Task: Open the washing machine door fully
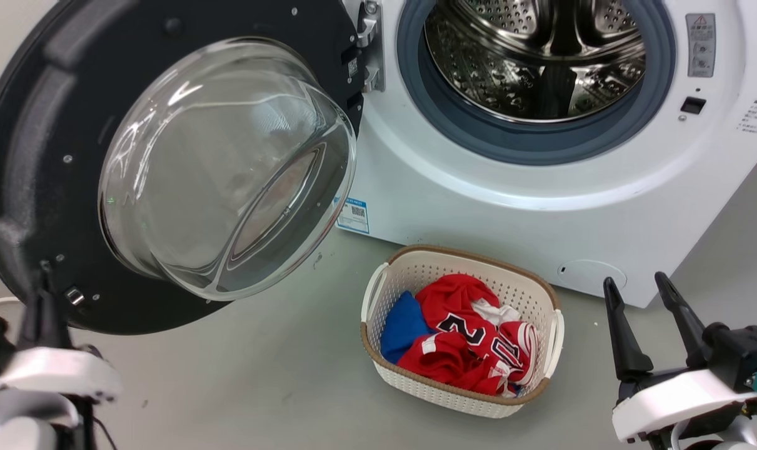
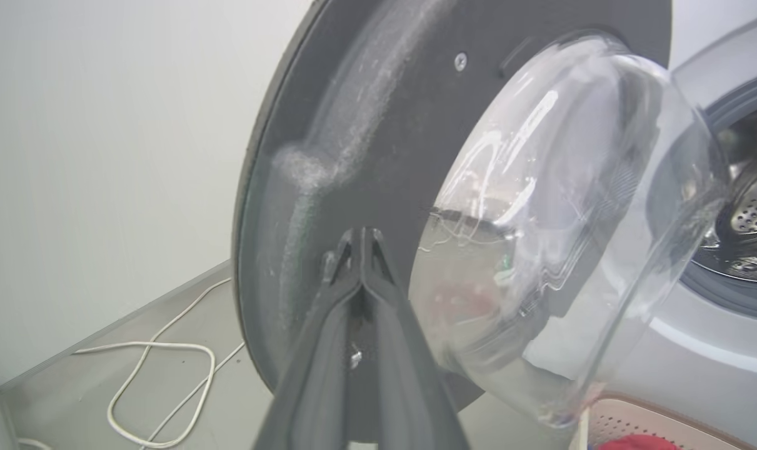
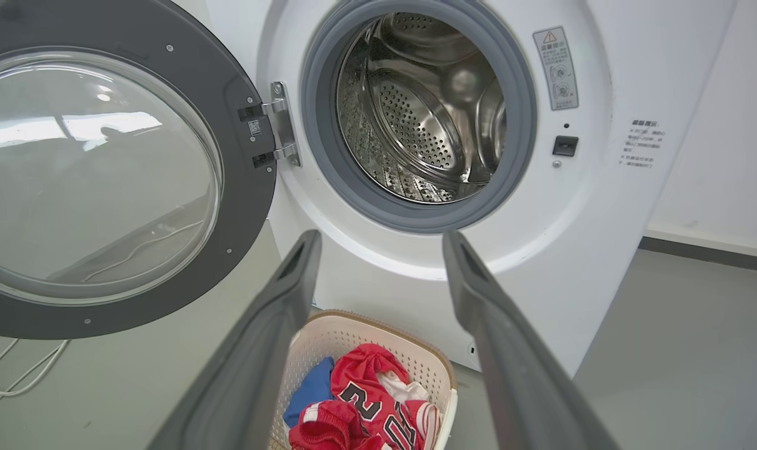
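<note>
The washing machine door [image 1: 34, 156] is a black ring around a bulging clear glass bowl [image 1: 228, 169]. It stands swung wide to the left on its hinge [image 1: 369, 47], inner face toward me, clear of the drum opening [image 1: 534, 56]. My left gripper [image 1: 44, 281] is shut with nothing between its fingers, tips up by the door's lower rim. In the left wrist view the left gripper [image 2: 362, 240] points at the dusty inner face of the door [image 2: 384, 125]; contact is unclear. My right gripper [image 1: 634, 279] is open at the lower right, away from the door [image 3: 247, 187], and the right gripper [image 3: 383, 236] frames the machine front.
A white laundry basket [image 1: 453, 252] with a red jersey [image 1: 472, 337] and a blue cloth sits on the floor before the white machine [image 1: 478, 206]. A white cable [image 2: 165, 347] lies on the floor by the left wall, behind the door.
</note>
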Controlling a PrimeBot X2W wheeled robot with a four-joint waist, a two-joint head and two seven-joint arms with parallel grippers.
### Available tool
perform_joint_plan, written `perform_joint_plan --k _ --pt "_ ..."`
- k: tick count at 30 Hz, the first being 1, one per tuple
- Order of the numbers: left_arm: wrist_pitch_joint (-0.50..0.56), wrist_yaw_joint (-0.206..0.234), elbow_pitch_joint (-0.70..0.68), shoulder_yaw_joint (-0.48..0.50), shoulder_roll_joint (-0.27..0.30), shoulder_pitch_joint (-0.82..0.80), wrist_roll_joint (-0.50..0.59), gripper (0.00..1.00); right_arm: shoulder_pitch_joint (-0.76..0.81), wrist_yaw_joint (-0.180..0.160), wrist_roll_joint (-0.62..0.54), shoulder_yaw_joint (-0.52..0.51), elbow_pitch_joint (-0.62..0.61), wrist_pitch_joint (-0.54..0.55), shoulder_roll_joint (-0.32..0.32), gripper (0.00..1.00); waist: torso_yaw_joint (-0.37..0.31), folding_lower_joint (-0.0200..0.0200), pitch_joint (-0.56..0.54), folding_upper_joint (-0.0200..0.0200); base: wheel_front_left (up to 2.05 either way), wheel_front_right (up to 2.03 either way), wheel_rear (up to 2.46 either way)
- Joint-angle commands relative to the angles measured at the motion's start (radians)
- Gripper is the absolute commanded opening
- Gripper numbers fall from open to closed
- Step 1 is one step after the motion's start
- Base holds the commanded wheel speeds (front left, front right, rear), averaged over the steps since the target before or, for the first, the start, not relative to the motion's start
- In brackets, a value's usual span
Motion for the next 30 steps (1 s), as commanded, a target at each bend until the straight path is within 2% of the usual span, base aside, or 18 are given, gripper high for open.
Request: perform_joint_plan --k 1,7,13,19,22,24,25,26,30 --pt "-0.002 0.004 -0.009 -0.006 -0.009 0.015 0.004 0.0 0.005 0.0 -0.001 -0.003 0.0 -0.004 0.004 1.0 0.0 0.0 -0.008 0.0 0.0 0.0 0.0" --pt "0.016 0.003 -0.103 -0.093 -0.049 0.097 0.052 0.0 0.021 0.0 -0.003 -0.003 0.006 -0.006 0.003 1.0 -0.021 0.0 -0.038 0.0 0.0 0.0 0.0" --pt "0.06 -0.006 -0.172 -0.198 -0.106 0.126 0.076 0.0 0.026 0.0 0.002 -0.003 0.009 -0.007 -0.005 1.0 -0.078 0.0 -0.058 0.0 0.0 0.0 0.0" --pt "0.08 -0.022 -0.159 -0.275 -0.15 0.095 0.094 0.0 0.033 0.0 -0.007 0.014 0.017 -0.008 -0.003 1.0 -0.161 0.0 -0.066 0.0 0.0 0.0 0.0" --pt "0.07 -0.016 -0.137 -0.293 -0.174 0.089 0.097 0.0 0.038 0.0 -0.002 0.026 0.021 -0.011 -0.005 1.0 -0.208 0.0 -0.071 0.0 0.0 0.0 0.0" --pt "0.067 -0.012 -0.121 -0.304 -0.18 0.085 0.103 0.33 0.043 0.0 0.002 0.026 0.024 -0.012 -0.005 1.0 -0.236 0.0 -0.074 0.0 0.0 0.0 0.0" --pt "0.062 -0.009 -0.115 -0.305 -0.183 0.083 0.104 0.6 0.044 0.0 0.003 0.028 0.026 -0.014 -0.005 1.0 -0.248 0.0 -0.075 0.0 0.0 0.0 0.0" --pt "0.058 -0.004 -0.109 -0.306 -0.187 0.083 0.106 0.99 0.043 0.0 0.005 0.03 0.027 -0.016 -0.004 1.0 -0.26 0.0 -0.076 0.0 0.0 0.0 0.0" --pt "0.047 0.011 -0.09 -0.305 -0.191 0.086 0.113 1.0 0.051 0.0 0.007 0.032 0.032 -0.019 -0.003 1.0 -0.296 0.0 -0.083 0.0 0.0 0.0 0.0"
